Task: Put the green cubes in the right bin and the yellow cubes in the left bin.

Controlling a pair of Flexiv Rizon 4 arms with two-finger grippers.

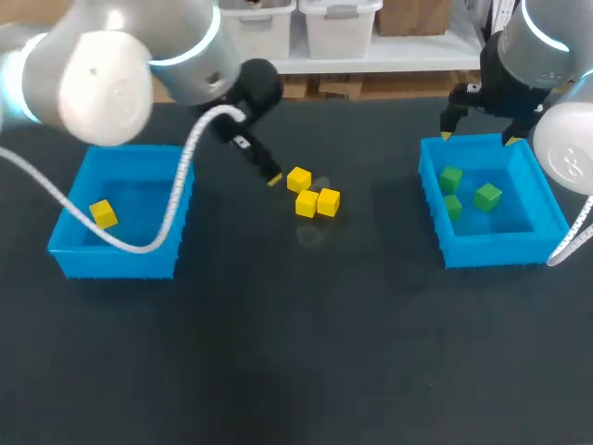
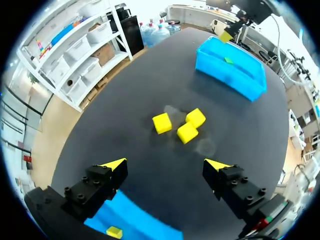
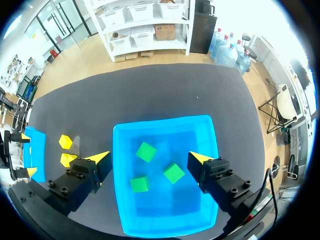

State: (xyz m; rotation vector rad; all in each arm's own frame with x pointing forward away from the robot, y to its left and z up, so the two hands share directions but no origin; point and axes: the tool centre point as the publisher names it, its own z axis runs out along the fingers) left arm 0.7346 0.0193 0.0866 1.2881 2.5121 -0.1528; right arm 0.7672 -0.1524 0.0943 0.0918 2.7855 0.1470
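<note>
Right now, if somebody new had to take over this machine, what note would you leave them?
Left gripper: fingers open, empty, hanging over the black table just short of the three loose yellow cubes.
Right gripper: fingers open, empty, above the right blue plastic bin.
Done: three green cubes lie in the right bin; one yellow cube lies in the left blue plastic bin.
To do: the three yellow cubes at mid-table go in the left bin. No green cube shows outside the bin.

Green cubes (image 1: pixel 488 196) binned — three yellow cubes (image 1: pixel 307 204) loose.
</note>
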